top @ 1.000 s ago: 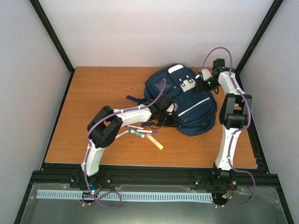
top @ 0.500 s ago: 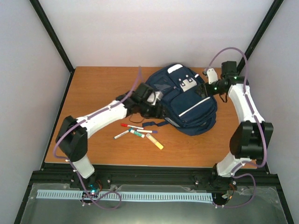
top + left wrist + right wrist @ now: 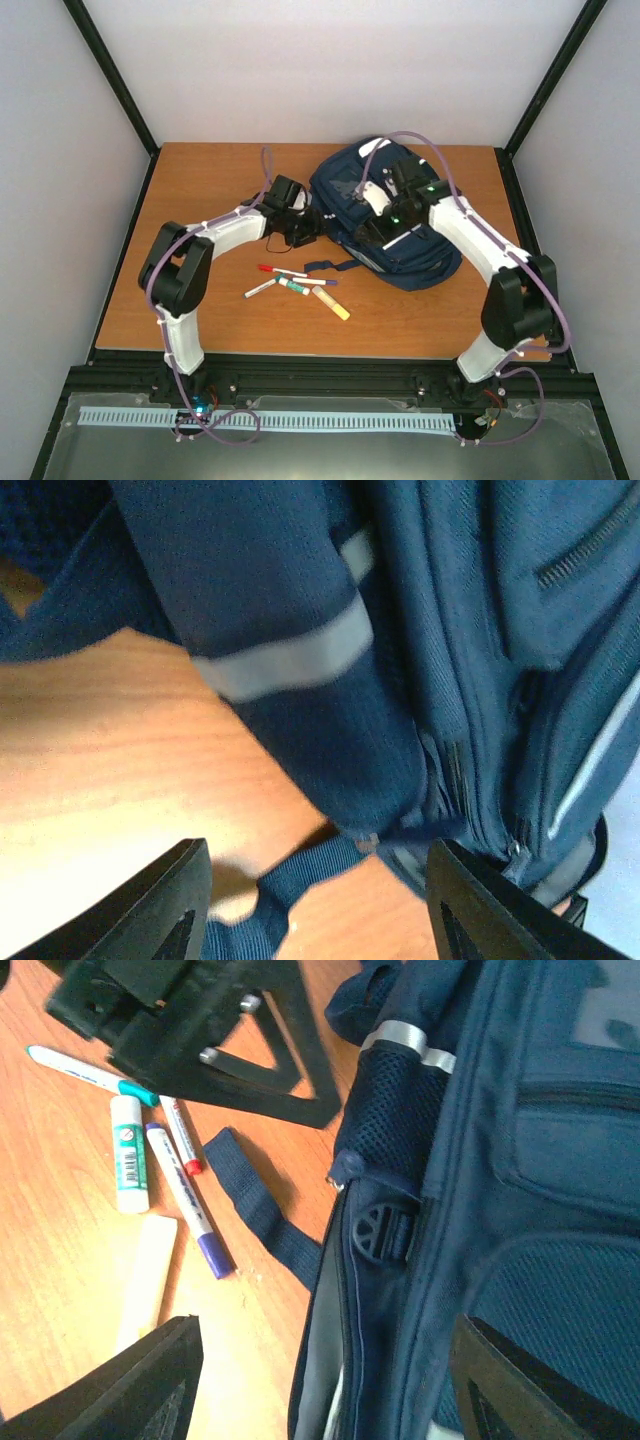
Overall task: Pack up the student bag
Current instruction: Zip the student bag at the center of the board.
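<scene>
Student bag (image 3: 425, 262): lay flat on the table (image 3: 200, 190).
Left gripper (image 3: 320, 910): jaws apart, empty, at the bag's left edge above a strap (image 3: 305, 868).
Right gripper (image 3: 345, 1390): jaws apart, empty, over the bag's side.
Pens and glue stick (image 3: 295, 286): loose just beside the bag.
Progress: early, I judged; loading remained.

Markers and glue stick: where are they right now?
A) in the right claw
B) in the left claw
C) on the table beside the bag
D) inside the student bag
C: the markers and glue stick lie loose on the table, outside the student bag on its near side.
</scene>
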Controlling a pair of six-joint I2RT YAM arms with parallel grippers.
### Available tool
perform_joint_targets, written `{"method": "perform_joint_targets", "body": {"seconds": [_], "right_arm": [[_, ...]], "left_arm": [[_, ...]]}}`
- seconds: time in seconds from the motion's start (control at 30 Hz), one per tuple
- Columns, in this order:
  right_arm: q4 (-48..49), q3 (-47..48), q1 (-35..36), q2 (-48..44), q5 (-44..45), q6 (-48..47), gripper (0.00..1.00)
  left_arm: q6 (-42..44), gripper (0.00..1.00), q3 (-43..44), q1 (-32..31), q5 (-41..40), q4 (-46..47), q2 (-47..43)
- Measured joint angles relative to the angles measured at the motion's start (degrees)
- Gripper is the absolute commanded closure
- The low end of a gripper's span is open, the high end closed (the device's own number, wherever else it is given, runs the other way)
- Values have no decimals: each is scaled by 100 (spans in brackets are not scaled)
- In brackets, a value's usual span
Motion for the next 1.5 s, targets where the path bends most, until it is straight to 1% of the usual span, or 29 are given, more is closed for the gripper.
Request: {"method": "perform_joint_targets", "body": {"seconds": [0.17, 0.37, 0.47, 0.67, 0.83, 0.9, 1.07, 1.23, 1.43, 1.5], "right_arm": [[125, 278, 372, 772, 181, -157, 31], [267, 417, 584, 1167, 466, -634, 33], [378, 522, 586, 1281, 568, -994, 34], [490, 538, 597, 1399, 651, -1939, 40], [584, 538, 632, 1552, 750, -2551, 47], [638, 538, 669, 1572, 769, -2730, 48], [820, 540, 844, 1589, 813, -3034, 49], [931, 597, 973, 1792, 857, -3206, 50], [931, 625, 990, 1919, 918, -3346, 58], [931, 625, 990, 1919, 962, -3414, 64]], "left_arm": [[-337, 41, 247, 87, 109, 396, 581], [-525, 37, 505, 138, 166, 588, 813], [-540, 37, 621, 138, 164, 614, 813], [-621, 43, 710, 166, 188, 619, 911], [-673, 51, 855, 201, 258, 638, 1117], [-706, 53, 866, 208, 275, 640, 1130], [-761, 58, 872, 219, 321, 715, 1150], [-835, 64, 866, 219, 365, 837, 1147], [-881, 69, 828, 219, 372, 922, 1147], [-887, 70, 826, 219, 372, 938, 1147]]}}
